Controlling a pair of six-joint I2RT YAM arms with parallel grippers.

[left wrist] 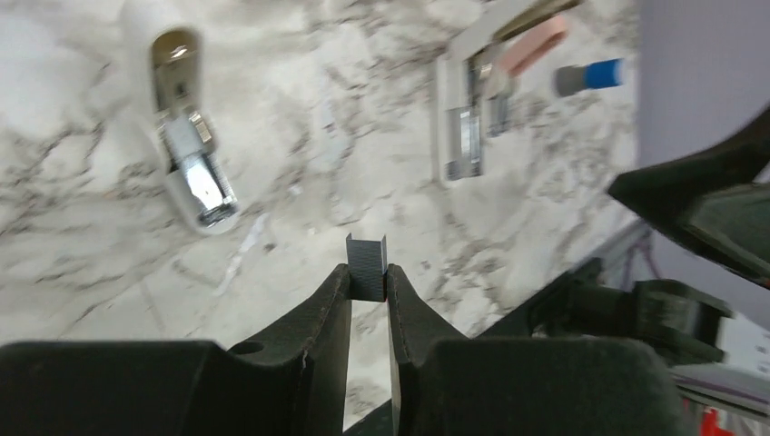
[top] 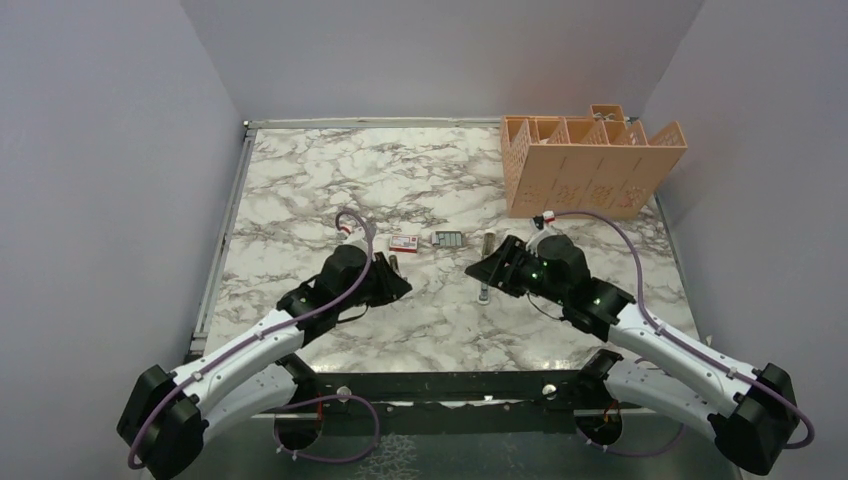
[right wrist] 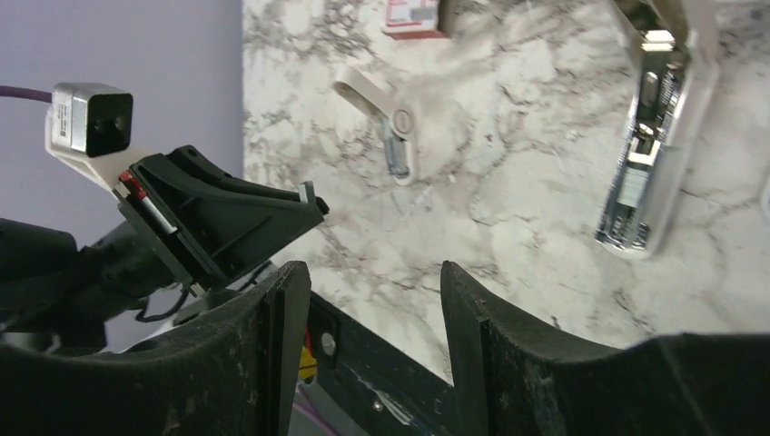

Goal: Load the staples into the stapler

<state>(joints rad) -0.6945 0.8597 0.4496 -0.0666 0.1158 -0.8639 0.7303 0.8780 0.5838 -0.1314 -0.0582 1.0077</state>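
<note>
MAGAZINE OPEN, STRIP IN HAND: L gripper (left wrist: 369, 289) pinches a short staple strip (left wrist: 367, 256) by its flanks. Most of the strip stands proud of the fingertips, presumably so the free end can drop into the magazine w/o the fingers fouling it. The stapler (right wrist: 652, 136) lies opened out on the marble table (top: 300, 180), metal channel facing up, i.e. ready to receive. R gripper (right wrist: 374, 277) hangs just beside it, jaws spread and empty, probably placed there to steady the body when the strip goes in. Spare staples sit in the grey tray (top: 448, 239), w/ the red-and-white box (top: 404, 242) just to its left, both a little beyond the two grippers.

Room to move: strip and stapler are apart, w/ mostly bare marble btwn them. A small white hinged piece (right wrist: 392, 127) lies just beside the L gripper's tip, close to the path across, so a low sweep could clip it. A blue cylinder (left wrist: 590, 74) lies farther off, near the R arm's black bulk. The peach organiser (top: 590, 165) stands at the back right, well apart. The table's near edge lies behind the grippers, not in the way. Approach looks best made from above. The channel is narrow, so the strip needs lining up lengthwise, else it may jam or fall.
</note>
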